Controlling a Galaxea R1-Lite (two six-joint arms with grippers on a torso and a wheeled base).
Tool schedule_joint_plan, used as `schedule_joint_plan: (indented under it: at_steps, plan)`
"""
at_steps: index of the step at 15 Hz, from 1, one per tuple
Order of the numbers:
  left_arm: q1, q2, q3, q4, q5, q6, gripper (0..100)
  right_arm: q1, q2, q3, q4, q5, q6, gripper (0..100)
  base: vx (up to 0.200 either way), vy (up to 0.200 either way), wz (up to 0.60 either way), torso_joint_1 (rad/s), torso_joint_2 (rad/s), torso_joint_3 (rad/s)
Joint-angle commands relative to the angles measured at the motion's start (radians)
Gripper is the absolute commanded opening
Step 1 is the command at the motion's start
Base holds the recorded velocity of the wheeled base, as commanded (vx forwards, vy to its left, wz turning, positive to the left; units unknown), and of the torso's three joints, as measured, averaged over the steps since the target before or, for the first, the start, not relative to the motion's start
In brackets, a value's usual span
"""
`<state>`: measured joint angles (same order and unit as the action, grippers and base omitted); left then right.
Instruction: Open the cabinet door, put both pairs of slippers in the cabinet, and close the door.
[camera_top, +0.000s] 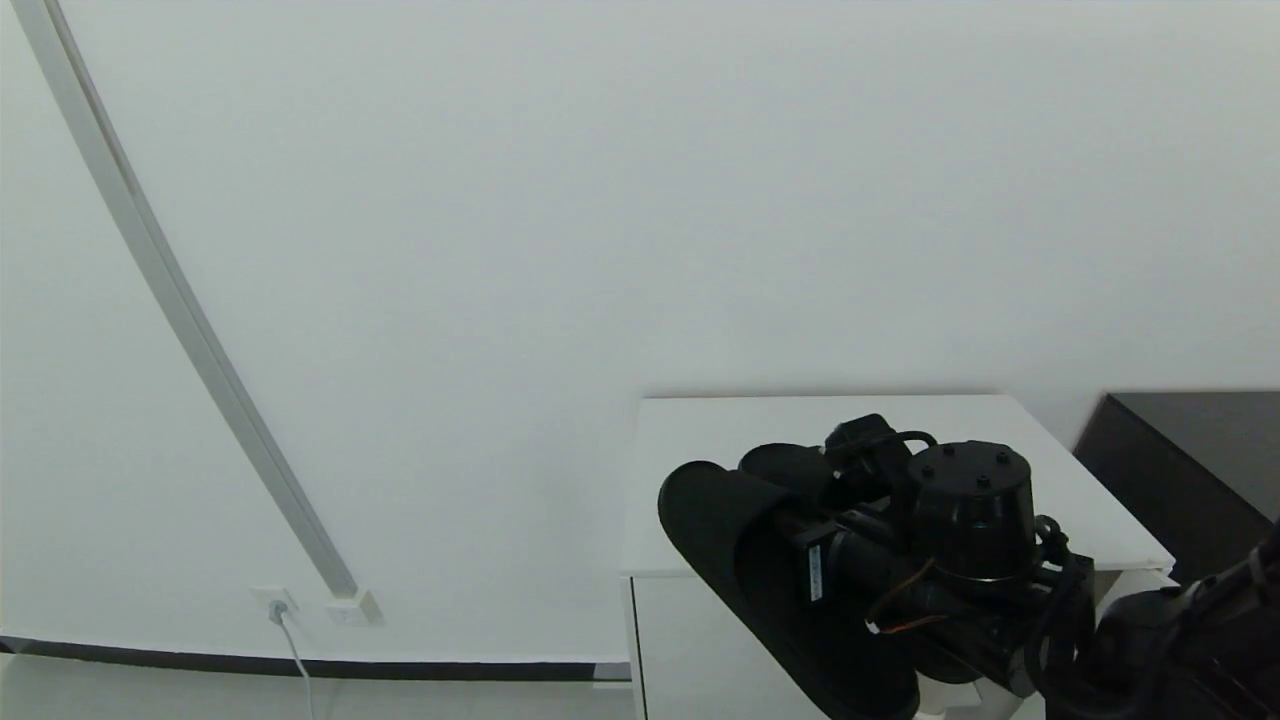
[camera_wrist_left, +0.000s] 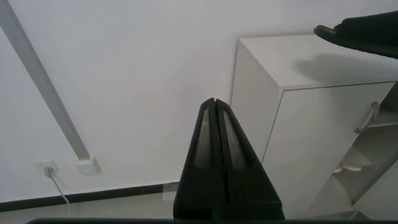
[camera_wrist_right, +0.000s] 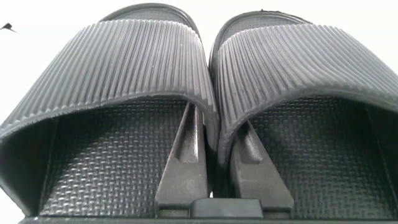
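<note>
The left gripper (camera_wrist_left: 215, 106) is pressed shut on nothing, its two black fingers flat against each other. It points at the white wall beside the slanting grey cable strip (camera_top: 190, 330), low and apart from the left side of the tall white wooden cabinet (camera_top: 720, 440). The cabinet door (camera_wrist_left: 323, 143) looks swung open, with shelf edges showing past its pale bar handle (camera_wrist_left: 369, 118), though how far it is open I cannot tell. The pair of black ribbed rubber slippers (camera_top: 745, 540) hangs in the air before the cabinet top's front edge, near its front left corner. The right gripper (camera_wrist_right: 214, 149) has one finger inside each slipper and pinches their two inner walls together. The right arm comes in from the lower right, past a dark low unit (camera_top: 1190, 460), with its wrist turned leftward and the slipper toes leading. The hold is on soft walls only, so a knock could let one slipper peel free. The pair sits higher than the top, so a straight push would pass over the cabinet. It probably needs lowering first.
</note>
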<state>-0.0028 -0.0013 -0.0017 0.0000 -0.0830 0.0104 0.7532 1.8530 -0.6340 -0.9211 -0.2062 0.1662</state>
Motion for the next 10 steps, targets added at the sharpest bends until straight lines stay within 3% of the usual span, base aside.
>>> schedule_joint_plan:
  at_steps: [1, 6, 10]
  plan:
    - [0.000, 0.001, 0.000, 0.000, -0.001, 0.000, 0, 0.005, -0.029, 0.019, -0.001, -0.001, 0.001, 0, 0.000, 0.000, 0.00, 0.000, 0.00, 0.000]
    - [0.000, 0.001, 0.000, 0.000, 0.000, 0.000, 0, 0.006, -0.029, 0.027, -0.002, -0.004, -0.001, 0, 0.000, 0.000, 0.00, 0.000, 0.00, 0.000]
    - [0.000, 0.001, 0.000, 0.000, 0.000, -0.001, 0, 0.014, -0.029, 0.036, -0.002, -0.006, -0.004, 0, -0.200, 0.000, 0.00, 0.012, 0.01, 0.000]
